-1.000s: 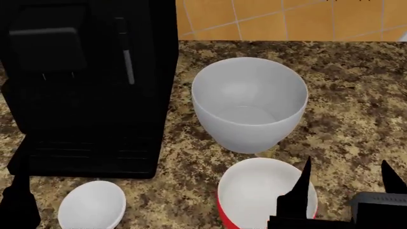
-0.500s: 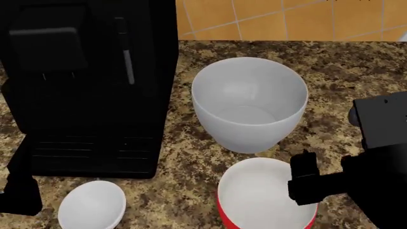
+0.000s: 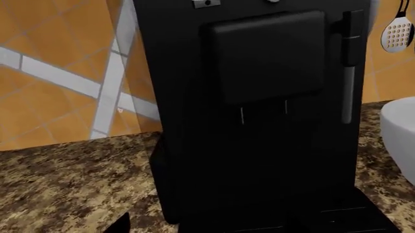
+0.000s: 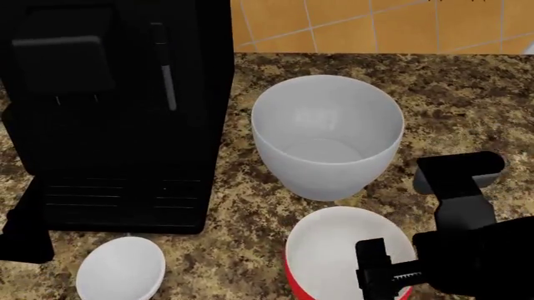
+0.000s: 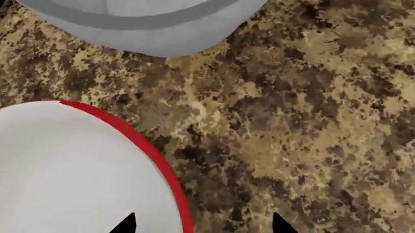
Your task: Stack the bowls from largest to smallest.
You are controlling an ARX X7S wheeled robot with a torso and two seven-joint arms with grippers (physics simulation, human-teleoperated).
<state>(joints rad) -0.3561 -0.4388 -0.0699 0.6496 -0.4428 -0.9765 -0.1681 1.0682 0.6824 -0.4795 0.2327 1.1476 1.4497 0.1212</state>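
Observation:
The large pale grey-white bowl (image 4: 326, 134) stands upright mid-counter; its edge shows in the left wrist view (image 3: 401, 138) and its underside in the right wrist view (image 5: 143, 24). The medium bowl (image 4: 334, 253), red outside and white inside, sits in front of it. The small shallow white bowl (image 4: 121, 269) lies at the front left. My right gripper (image 4: 392, 275) points down over the red bowl's right rim (image 5: 162, 160). It is open, with one fingertip (image 5: 129, 224) inside the bowl and the other outside. My left gripper (image 4: 24, 234) hangs low at the left, open and empty, facing the coffee machine.
A tall black coffee machine (image 4: 109, 112) fills the back left, right beside the large bowl; it fills the left wrist view (image 3: 259, 111). Speckled brown granite counter (image 4: 467, 119) runs to an orange tiled wall (image 4: 376, 25). A slotted spoon (image 3: 397, 34) hangs on the wall.
My right arm has swung in over the red bowl and turned its gripper downward, lowering onto the right rim. The left gripper has shifted slightly. The bowls have not moved.

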